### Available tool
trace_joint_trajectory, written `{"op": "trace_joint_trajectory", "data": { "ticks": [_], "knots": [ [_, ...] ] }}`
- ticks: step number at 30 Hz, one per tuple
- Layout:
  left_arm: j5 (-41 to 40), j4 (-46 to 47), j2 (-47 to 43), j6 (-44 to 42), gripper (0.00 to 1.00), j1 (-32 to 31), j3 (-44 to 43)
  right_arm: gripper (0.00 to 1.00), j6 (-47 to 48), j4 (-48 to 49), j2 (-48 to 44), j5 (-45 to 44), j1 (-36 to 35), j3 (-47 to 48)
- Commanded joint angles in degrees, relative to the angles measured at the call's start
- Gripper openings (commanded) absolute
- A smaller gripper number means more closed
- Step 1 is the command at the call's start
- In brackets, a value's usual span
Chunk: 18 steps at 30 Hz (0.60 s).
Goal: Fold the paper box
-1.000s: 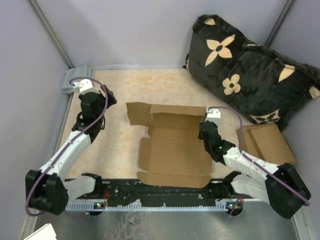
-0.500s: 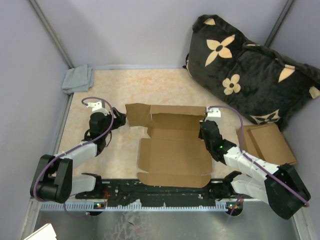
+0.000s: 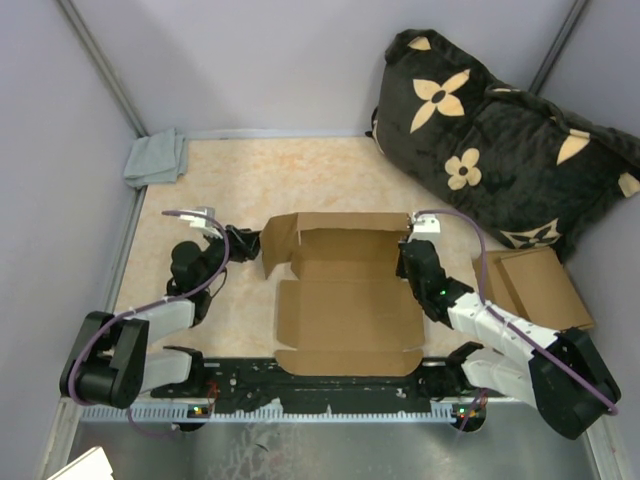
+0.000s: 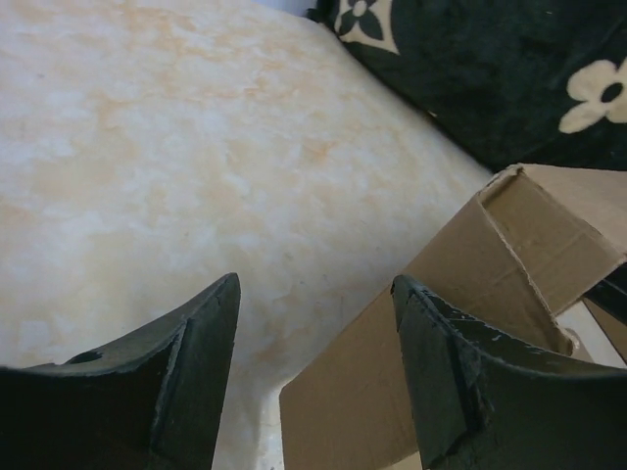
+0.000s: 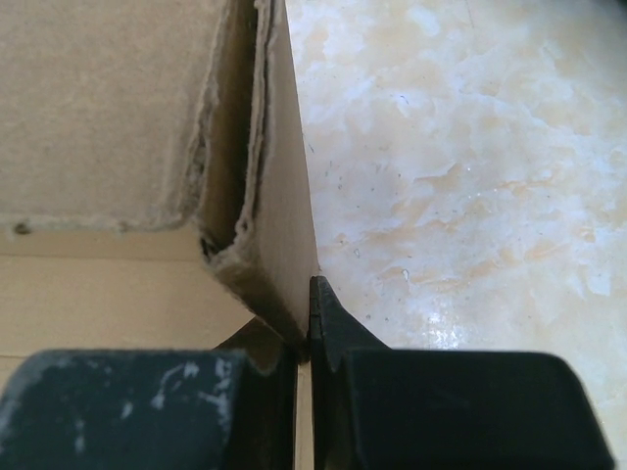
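From above, the box (image 3: 345,300) lay opened out at the middle of the counter (image 3: 250,180), close to its near edge, with its back and sides partly raised. The right tool (image 3: 408,262) pinched the box's right side wall, seemingly to hold it upright and steady the box while the other side was worked. The left tool (image 3: 243,250) sat spread just beside the far-left flap (image 3: 278,238), likely placed to catch it and turn it inward. A cloth (image 3: 157,158) lay in the far left corner, a cushion (image 3: 490,140) filled the far right corner, and a cardboard stack (image 3: 540,285) rested at the right edge. Grey partitions closed in the pale, marbled counter. At the left wrist, the fingers (image 4: 176,382) stood apart with the flap's edge reaching into the gap, not clamped. At the right wrist, the fingers (image 5: 196,401) were pressed together on the thin upright side wall.
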State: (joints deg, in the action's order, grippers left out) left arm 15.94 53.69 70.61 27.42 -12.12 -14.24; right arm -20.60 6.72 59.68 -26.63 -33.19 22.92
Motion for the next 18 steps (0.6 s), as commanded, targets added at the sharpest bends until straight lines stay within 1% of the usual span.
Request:
{"op": "trace_joint_trajectory", "data": {
  "ticks": [1, 5, 8, 10, 14, 18],
  "knots": [
    [7.79, 8.41, 0.03, 1.85, 0.69, 0.08, 2.11, 0.00, 0.03, -0.72, 0.12, 2.06, 0.20, 2.41],
    [11.42, 9.32, -1.80, 3.93, 0.68, -0.53, 4.21, 0.00, 0.12, -1.09, 0.63, 2.54, 0.31, 3.17],
    [12.24, 6.95, -3.59, 4.28, 0.66, -1.94, 5.46, 0.00, 0.21, -1.25, 0.55, 2.66, 0.41, 3.57],
    [12.48, 4.35, -5.39, 4.20, 0.64, -2.73, 6.03, 0.00, 0.21, -1.40, 0.49, 2.68, 0.41, 3.64],
    [11.35, -4.35, -11.32, 3.13, 0.64, -3.56, 6.14, 0.00, 0.12, -1.45, 0.43, 2.83, 0.38, 3.65],
    [9.44, -7.83, -15.06, 1.44, 0.64, -5.97, 6.09, 0.00, 0.03, -1.15, 0.67, 3.23, 0.41, 3.63]
  ]
}}
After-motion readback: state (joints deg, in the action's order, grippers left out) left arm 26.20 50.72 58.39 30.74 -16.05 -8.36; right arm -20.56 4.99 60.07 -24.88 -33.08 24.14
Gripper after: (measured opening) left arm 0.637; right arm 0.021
